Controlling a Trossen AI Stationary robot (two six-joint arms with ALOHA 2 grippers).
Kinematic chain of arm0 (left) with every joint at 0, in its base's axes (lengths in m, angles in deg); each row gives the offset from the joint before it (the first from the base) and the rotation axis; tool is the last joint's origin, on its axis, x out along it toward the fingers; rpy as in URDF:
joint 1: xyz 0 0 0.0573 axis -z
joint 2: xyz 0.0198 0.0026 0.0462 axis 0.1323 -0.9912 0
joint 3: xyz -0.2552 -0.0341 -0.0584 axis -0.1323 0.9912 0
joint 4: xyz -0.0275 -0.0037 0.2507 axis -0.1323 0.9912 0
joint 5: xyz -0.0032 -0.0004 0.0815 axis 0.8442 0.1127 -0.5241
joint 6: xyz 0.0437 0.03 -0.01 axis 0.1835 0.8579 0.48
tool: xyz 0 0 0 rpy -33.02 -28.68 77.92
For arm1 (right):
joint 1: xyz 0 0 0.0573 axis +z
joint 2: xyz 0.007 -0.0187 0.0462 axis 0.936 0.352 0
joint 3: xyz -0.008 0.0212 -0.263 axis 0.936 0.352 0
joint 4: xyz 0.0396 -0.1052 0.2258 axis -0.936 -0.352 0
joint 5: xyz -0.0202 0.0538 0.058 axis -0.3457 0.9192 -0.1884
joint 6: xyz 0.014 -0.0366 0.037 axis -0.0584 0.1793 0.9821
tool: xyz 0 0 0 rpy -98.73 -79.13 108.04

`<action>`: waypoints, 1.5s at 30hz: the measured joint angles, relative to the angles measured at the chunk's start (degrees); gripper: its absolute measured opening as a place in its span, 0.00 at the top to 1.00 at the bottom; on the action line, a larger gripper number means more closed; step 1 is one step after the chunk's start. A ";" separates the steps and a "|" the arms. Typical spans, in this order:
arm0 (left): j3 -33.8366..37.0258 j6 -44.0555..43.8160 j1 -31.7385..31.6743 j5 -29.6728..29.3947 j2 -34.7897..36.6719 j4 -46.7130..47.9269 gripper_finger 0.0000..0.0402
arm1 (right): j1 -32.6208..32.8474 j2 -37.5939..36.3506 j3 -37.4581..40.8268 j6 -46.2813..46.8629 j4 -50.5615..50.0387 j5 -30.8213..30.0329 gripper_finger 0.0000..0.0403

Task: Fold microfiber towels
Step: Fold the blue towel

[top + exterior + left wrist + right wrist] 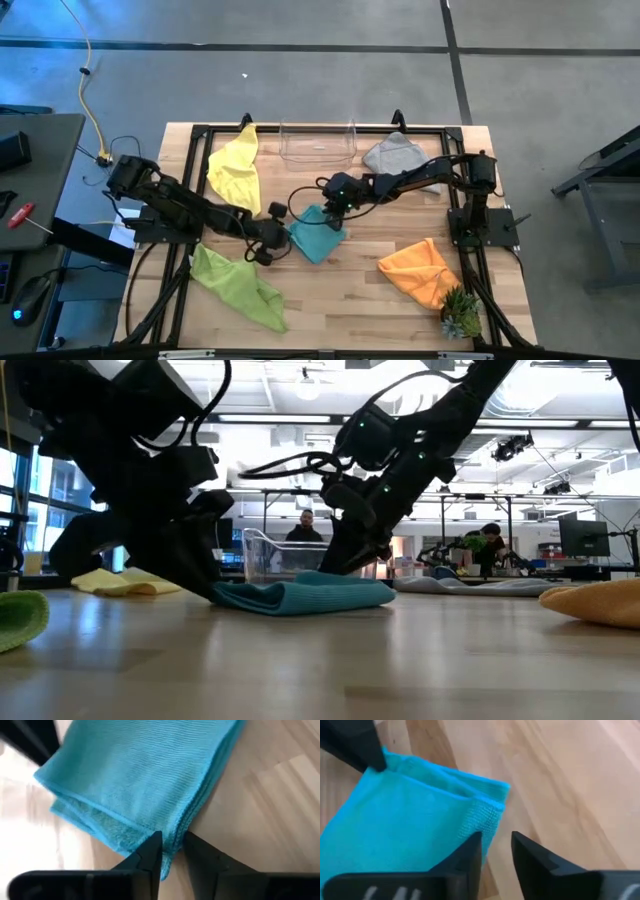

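The teal blue towel [318, 234] lies folded on the table's middle; it also shows in the low view [305, 595]. My left gripper [277, 238] is at its left corner, slightly open. My right gripper [335, 208] is at the towel's far corner [490, 815], its fingers a little apart over bare wood [496, 840]. The yellow towel [236, 168], lime green towel [238, 285], grey towel [392, 153] and orange towel [420, 270] lie around the table. My left gripper has its two fingers a little apart at the teal towel's left corner [172, 827], several layers at a folded edge. The fingers come slanting down from the table's left. The towel lies flat and slack on the table. My right gripper: one finger [472, 847] stands at the towel's edge; I cannot tell whether it touches.
A clear plastic bin [318, 143] stands at the far edge, behind the teal towel. A small green spiky plant [461, 315] stands at the near right corner, beside the orange towel. Bare wood lies between the teal and orange towels. People show in the room behind [305, 528].
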State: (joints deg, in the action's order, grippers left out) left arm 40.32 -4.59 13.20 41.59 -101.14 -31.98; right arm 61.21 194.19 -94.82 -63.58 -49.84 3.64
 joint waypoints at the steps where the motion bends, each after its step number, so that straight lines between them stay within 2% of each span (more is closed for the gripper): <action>1: 0.00 -0.33 -0.20 0.02 0.78 0.89 0.80 | -0.01 0.00 0.00 0.01 -0.02 -0.01 0.73; 5: 0.42 -1.18 -2.23 2.08 3.76 3.49 0.76 | -0.48 0.00 0.00 1.33 -0.36 0.02 0.68; 10: 3.18 -5.50 -6.09 10.86 6.19 3.70 0.76 | -1.37 -0.49 0.00 1.05 -2.39 0.58 0.63; 17: 3.98 -12.33 -7.06 16.61 7.82 -0.70 0.86 | -1.33 -3.35 0.00 -5.24 -2.82 0.59 0.60; 21: 3.60 -22.57 -7.89 18.64 7.95 -4.54 0.94 | -0.52 -3.76 0.00 -7.34 -2.17 0.59 0.61; 26: -0.46 -29.08 -7.09 17.32 6.47 1.57 0.91 | 0.26 -3.75 0.00 -7.72 -1.70 -1.59 0.62; 31: -3.29 -29.26 -5.85 12.35 3.70 5.87 0.77 | 0.68 -3.72 0.00 -8.16 -0.93 -2.39 0.62; 37: -3.80 -30.08 -6.99 9.93 0.84 3.69 0.63 | 1.25 -3.69 0.00 -11.02 0.13 -2.38 0.62; 40: -3.80 -30.12 -8.06 7.31 1.04 4.16 0.61 | 1.24 -3.67 0.00 -10.25 1.39 -2.16 0.62; 45: -3.73 -29.53 -10.19 5.75 3.15 7.07 0.61 | 0.36 -2.70 0.00 -3.49 1.01 -1.26 0.62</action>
State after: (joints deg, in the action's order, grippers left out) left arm 36.59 -34.12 3.02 47.33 -97.98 -24.92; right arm 61.57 191.49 -94.82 -67.07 -48.83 2.38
